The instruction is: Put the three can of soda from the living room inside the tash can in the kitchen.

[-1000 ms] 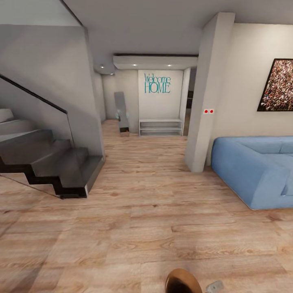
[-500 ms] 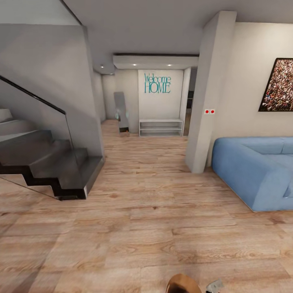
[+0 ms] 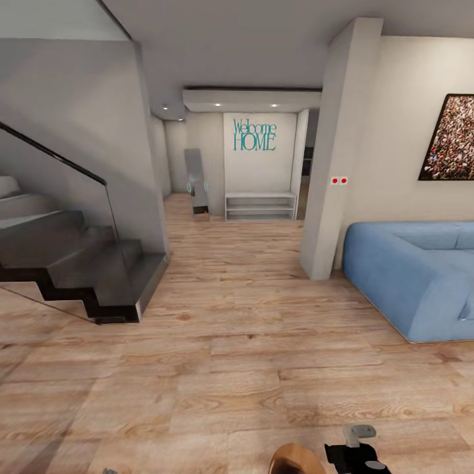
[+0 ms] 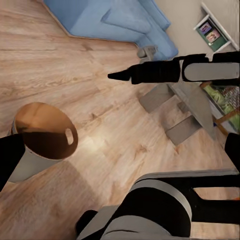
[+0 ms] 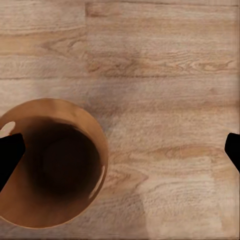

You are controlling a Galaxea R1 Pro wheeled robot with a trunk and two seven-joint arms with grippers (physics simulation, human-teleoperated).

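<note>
No cans are visible; the bin (image 5: 50, 170) stands on the floor (image 3: 217, 342) beneath the wide-spread right gripper (image 5: 120, 150), left gripper's state unclear, so the next step is judged to be locating cans near the sofa (image 3: 408, 276).

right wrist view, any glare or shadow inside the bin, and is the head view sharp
Right wrist view: the bin has a dark shadowed bottom and a thin bright streak on its inner wall. Head view: near floor is crisp; the far sign is soft.

A dark staircase (image 3: 85, 263) with a glass rail rises at the left, a blue sofa (image 3: 415, 276) sits at the right beneath a framed picture (image 3: 454, 138), and a teal "Welcome HOME" sign (image 3: 254, 135) hangs above a far low shelf (image 3: 260, 205).
</note>
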